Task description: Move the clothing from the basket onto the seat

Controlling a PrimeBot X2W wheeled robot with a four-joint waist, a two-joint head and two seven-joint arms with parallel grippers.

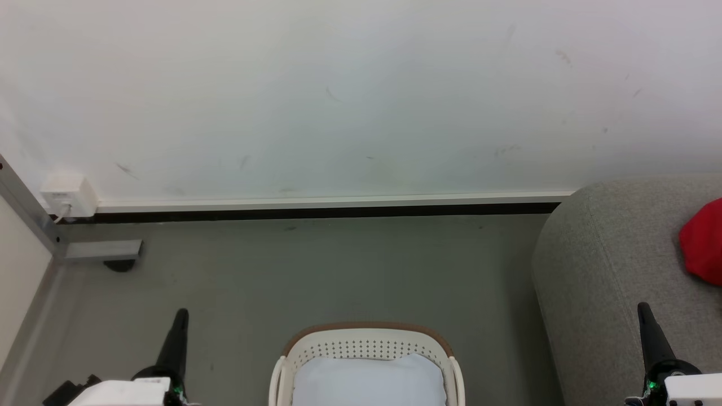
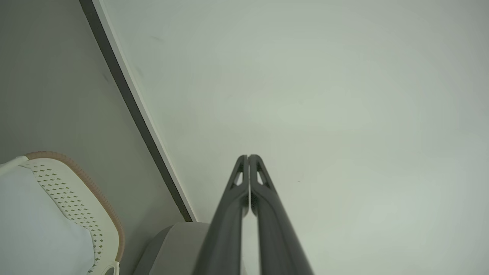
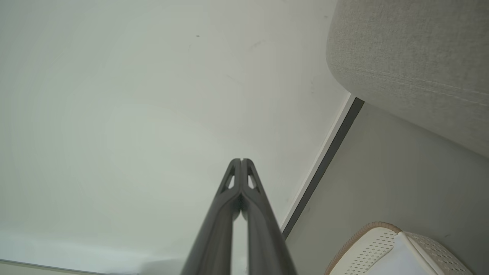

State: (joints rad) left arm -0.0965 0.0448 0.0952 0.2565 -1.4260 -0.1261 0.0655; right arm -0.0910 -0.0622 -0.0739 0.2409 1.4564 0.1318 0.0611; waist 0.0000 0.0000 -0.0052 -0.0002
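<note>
The cream basket [image 1: 366, 343] with its tan rim stands on the floor at the bottom centre, and a pale white fabric [image 1: 366, 383] lies inside it. To the right is the grey seat [image 1: 609, 270], with a piece of red clothing [image 1: 704, 242] lying on it at the frame's edge. My left gripper [image 1: 181, 313] is shut and empty, left of the basket. My right gripper [image 1: 642, 308] is shut and empty, over the seat's front. In the wrist views the left gripper [image 2: 248, 156] and right gripper [image 3: 241, 159] point at the wall, with the basket [image 2: 82, 206] [image 3: 376, 238] low and the seat [image 3: 412, 57] to one side.
A white wall with a dark baseboard [image 1: 316, 212] runs across the back. A white socket box [image 1: 67, 194] and a grey metal frame foot [image 1: 101, 249] sit at the far left. Grey floor [image 1: 338, 270] lies between the basket and the wall.
</note>
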